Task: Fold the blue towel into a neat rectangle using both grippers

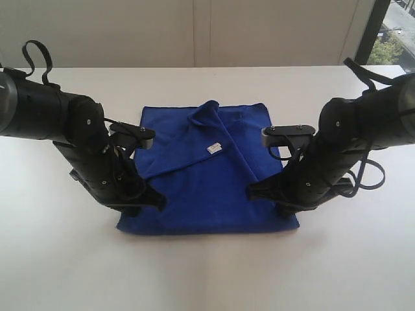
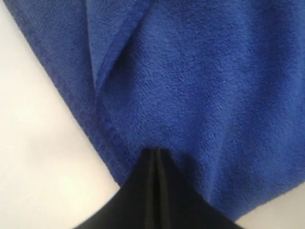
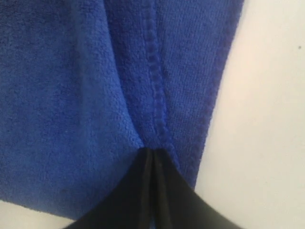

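Note:
The blue towel (image 1: 214,191) lies on the white table, its far part folded over unevenly, with a small white tag (image 1: 214,148) showing near the middle. My left gripper (image 1: 155,202) is down at the towel's near-left side and my right gripper (image 1: 254,192) at its near-right side. Seen from the left wrist, the left gripper (image 2: 156,151) has its jaws together, tips in the cloth (image 2: 205,86) near its hem. The right wrist view has the right gripper (image 3: 152,151) shut where the stitched hem (image 3: 153,71) puckers into its tips.
The white table (image 1: 207,278) runs wide around the towel on all sides. Behind it stands a pale wall, with a window at the far right corner (image 1: 392,35). Both black arms slant inward over the towel's sides.

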